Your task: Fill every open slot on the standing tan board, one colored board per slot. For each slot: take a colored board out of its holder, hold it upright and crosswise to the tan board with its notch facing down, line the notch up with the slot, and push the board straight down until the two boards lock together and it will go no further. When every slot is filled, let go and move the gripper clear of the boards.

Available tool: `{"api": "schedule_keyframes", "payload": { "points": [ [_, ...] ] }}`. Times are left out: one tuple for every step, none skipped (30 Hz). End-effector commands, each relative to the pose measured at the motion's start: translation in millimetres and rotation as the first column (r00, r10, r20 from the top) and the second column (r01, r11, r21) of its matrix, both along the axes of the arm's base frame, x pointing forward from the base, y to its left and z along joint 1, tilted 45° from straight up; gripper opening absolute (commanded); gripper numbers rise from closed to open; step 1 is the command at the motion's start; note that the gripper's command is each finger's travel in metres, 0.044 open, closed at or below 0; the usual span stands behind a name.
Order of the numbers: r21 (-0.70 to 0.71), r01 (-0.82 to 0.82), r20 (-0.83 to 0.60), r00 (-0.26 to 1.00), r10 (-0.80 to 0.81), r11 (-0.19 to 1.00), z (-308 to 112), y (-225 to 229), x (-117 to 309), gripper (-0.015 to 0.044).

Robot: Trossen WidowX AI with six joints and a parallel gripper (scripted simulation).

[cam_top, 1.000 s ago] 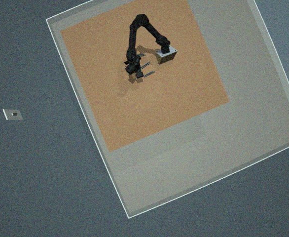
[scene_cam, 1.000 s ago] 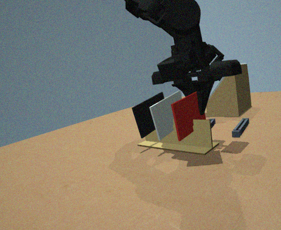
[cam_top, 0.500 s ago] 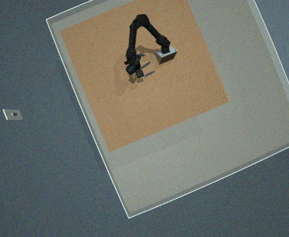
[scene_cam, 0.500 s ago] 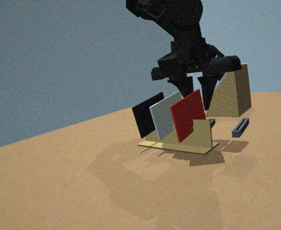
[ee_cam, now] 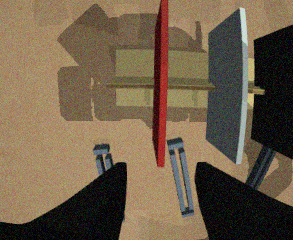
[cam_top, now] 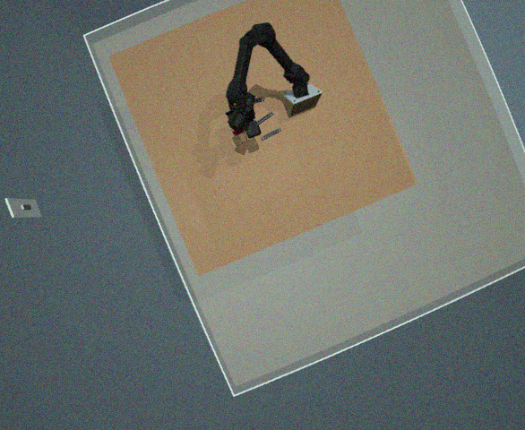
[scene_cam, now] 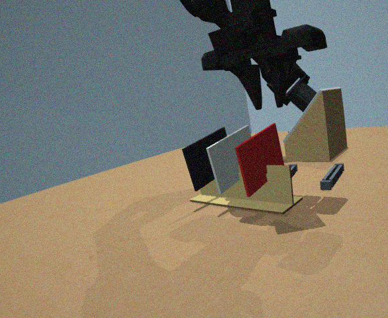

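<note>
Boards (scene_cam: 203,159) (scene_cam: 229,159) (scene_cam: 259,159) (ee_cam: 160,95) (ee_cam: 227,85) (ee_cam: 277,90) seem fully slotted, all three; above them the pincer (scene_cam: 269,107) (ee_cam: 161,164) is spread, gripping nothing.

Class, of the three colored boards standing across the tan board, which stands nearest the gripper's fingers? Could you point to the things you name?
The red board (scene_cam: 258,159) (ee_cam: 161,90), at the opposite end from the black one (scene_cam: 204,159) (ee_cam: 277,90).

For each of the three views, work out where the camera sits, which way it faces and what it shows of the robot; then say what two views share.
Top: high overhead, looking down on the tan mat and grey surround; shows the whole arm.
Exterior: low and to one side, looking slightly down across the tan board; shows the gripper and nearby arm parts.
Wrist: on the arm near the gripper, looking past its two fingers at the boards below.
Exterior and wrist share the red board, grey board and black board.
</note>
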State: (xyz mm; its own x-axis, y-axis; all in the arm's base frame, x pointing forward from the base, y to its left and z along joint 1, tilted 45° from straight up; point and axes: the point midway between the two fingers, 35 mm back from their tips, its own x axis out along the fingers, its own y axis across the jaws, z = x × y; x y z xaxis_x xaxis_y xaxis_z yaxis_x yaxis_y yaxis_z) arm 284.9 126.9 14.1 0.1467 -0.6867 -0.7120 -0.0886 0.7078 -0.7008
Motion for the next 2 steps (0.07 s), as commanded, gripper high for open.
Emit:
{"api": "schedule_keyframes", "payload": {
  "points": [
    [0.002,0.006,0.002,1.0,-0.006,1.0,0.1,1.5,-0.1,0.016],
    [0.002,0.006,0.002,1.0,-0.006,1.0,0.7,0.9,0.0,0.016]
  ]
}}
